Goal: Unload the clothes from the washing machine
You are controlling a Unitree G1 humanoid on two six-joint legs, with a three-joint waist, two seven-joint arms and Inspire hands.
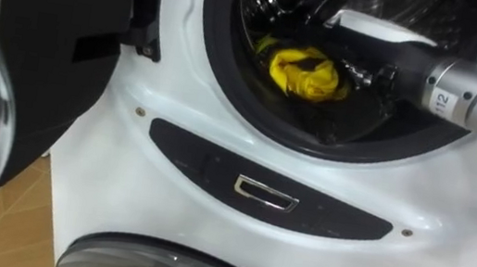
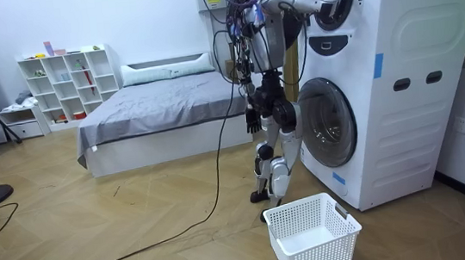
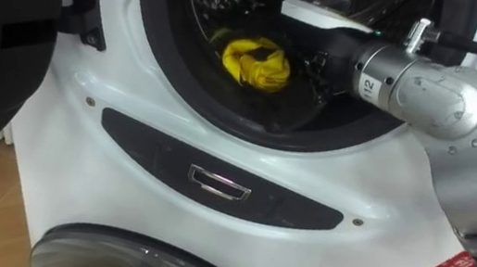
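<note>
One yellow garment (image 1: 303, 72) beside right hand (image 1: 370, 74)

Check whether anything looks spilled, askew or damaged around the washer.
Nothing stands out. The yellow cloth lies bunched in the upper drum, the right hand reaches in beside it, the left hand hangs idle, and the basket stands upright on the floor.
</note>
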